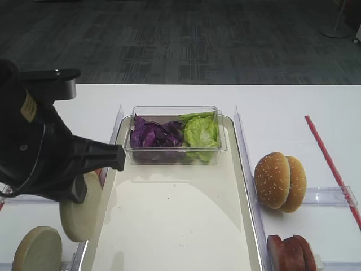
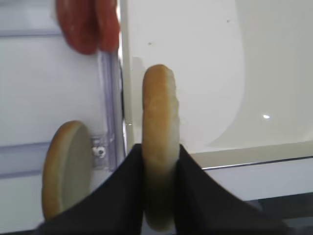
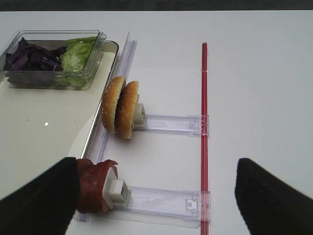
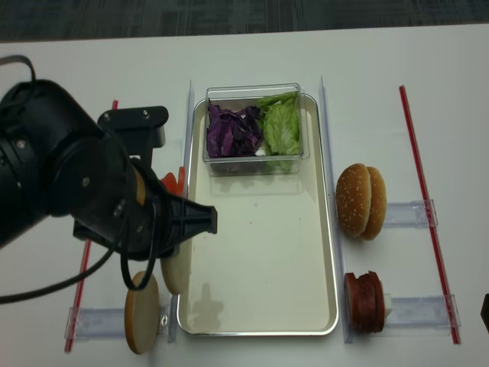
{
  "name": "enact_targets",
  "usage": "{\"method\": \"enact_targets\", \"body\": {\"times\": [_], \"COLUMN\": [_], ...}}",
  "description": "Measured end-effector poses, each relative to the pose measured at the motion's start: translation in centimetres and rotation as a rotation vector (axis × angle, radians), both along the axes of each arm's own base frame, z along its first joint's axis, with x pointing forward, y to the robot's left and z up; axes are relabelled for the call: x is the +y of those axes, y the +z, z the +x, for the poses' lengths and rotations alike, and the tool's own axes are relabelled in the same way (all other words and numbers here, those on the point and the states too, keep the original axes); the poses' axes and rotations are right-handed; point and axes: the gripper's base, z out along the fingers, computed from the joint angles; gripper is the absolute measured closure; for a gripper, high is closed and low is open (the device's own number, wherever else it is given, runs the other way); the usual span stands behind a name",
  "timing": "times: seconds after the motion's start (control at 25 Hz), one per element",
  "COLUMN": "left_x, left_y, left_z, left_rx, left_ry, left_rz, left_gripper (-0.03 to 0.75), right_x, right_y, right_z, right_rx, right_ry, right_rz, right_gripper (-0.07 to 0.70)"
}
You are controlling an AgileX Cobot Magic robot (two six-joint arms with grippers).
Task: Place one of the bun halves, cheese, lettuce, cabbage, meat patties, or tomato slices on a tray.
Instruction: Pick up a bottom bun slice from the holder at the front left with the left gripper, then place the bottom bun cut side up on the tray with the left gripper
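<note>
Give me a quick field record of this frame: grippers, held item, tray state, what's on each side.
left gripper: shut on the bun half, held on edge by the tray's left rim
right gripper: open, holding nothing, hovering by the meat patties
tray: bare apart from the clear box at its far end
box contents: cabbage on the left, lettuce on the right
left of tray: second bun half upright in its rack, tomato slices
right of tray: sesame buns, meat patties

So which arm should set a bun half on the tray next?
Left. Its gripper is shut on a bun half at the tray's left rim. The right gripper is open to the right of the patty rack.
</note>
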Motion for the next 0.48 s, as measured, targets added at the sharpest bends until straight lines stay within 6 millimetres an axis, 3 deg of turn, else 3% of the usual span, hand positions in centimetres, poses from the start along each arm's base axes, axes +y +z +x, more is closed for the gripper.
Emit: {"method": "enact_targets", "body": {"times": [0.48], "left_x": [1.1], "left_y": [0.6], "left_z": [2.4], "left_rx": [-0.003], "left_ry": [-0.063], "left_rz": [-0.287], "left_gripper": [0.607], "right_x": [0.0], "right_y": [0.0], "right_z": [0.0], "right_rx": [0.000], "right_ry": [0.000], "right_rz": [0.000], "right_gripper": [-0.025]}}
